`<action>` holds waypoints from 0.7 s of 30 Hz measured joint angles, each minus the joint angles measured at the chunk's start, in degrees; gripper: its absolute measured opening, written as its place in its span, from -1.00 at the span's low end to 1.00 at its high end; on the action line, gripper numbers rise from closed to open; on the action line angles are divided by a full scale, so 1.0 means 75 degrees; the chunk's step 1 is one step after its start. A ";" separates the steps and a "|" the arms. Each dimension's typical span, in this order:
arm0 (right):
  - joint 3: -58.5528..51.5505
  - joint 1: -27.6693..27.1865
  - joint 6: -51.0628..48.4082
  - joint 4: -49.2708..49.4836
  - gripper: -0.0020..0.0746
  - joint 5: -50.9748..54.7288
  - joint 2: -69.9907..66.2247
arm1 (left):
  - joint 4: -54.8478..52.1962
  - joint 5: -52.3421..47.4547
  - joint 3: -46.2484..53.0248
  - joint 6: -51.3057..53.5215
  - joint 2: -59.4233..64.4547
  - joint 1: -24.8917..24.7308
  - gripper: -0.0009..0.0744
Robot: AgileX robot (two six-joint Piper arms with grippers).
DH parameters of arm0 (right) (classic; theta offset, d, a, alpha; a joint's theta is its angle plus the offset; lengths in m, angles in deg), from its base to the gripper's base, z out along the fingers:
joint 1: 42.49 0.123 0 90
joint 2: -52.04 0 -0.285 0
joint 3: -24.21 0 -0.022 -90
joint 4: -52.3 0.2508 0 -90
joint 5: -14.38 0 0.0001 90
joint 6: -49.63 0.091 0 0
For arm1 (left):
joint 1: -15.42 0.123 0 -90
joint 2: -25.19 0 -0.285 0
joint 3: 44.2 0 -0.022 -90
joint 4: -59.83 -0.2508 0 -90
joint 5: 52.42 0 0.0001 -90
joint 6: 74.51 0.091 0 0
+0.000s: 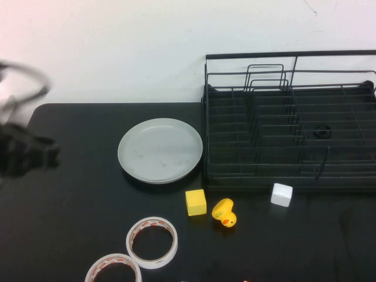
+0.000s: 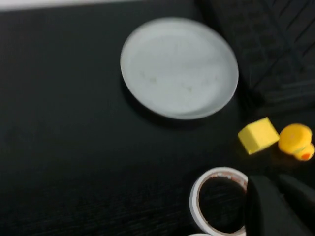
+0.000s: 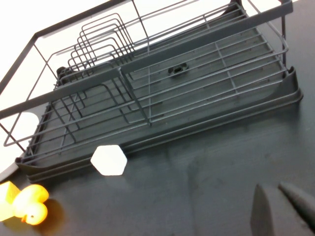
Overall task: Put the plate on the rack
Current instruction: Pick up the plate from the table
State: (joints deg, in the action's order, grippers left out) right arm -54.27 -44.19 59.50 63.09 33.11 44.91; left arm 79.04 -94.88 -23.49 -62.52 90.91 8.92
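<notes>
The plate (image 1: 160, 150) is round, shallow and pale grey-green. It lies flat on the black table just left of the rack (image 1: 291, 123), a black wire dish rack with upright dividers and a high back rail. My left gripper (image 1: 51, 154) is blurred at the table's left edge, well left of the plate and apart from it. In the left wrist view the plate (image 2: 179, 66) lies ahead of the left gripper (image 2: 280, 196), whose fingers stand close together with nothing between them. My right gripper (image 3: 283, 201) hovers over bare table in front of the rack (image 3: 162, 93), fingers together and empty. It is out of the high view.
A yellow cube (image 1: 195, 202), a yellow rubber duck (image 1: 224, 212) and a white cube (image 1: 281, 194) sit in front of the rack. Two white tape rolls (image 1: 152, 241) lie near the table's front edge. The table's left part is bare.
</notes>
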 joint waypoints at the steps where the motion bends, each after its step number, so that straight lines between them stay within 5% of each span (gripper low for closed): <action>1: 0.0000 0.0000 0.0000 0.0000 -0.95 0.0000 0.0000 | 0.0003 -0.0141 -0.0272 0.0000 0.0421 0.0000 -0.91; 4: 0.0000 0.0000 0.0000 0.0000 -0.95 0.0000 0.0000 | 0.0003 -0.0365 -0.0921 0.0000 0.1566 0.0000 -0.65; 11: 0.0000 0.0000 0.0000 0.0000 -0.95 0.0000 0.0000 | -0.0079 -0.0670 -0.2126 -0.0156 0.3974 0.0000 0.36; 21: 0.0000 0.0000 0.0000 0.0000 -0.95 0.0000 0.0000 | -0.0195 -0.0649 -0.3517 -0.0436 0.6522 0.0000 0.47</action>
State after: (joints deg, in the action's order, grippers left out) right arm -54.27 -44.19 59.50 63.09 33.11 44.91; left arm 77.58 -99.74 -49.87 -65.79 139.82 8.92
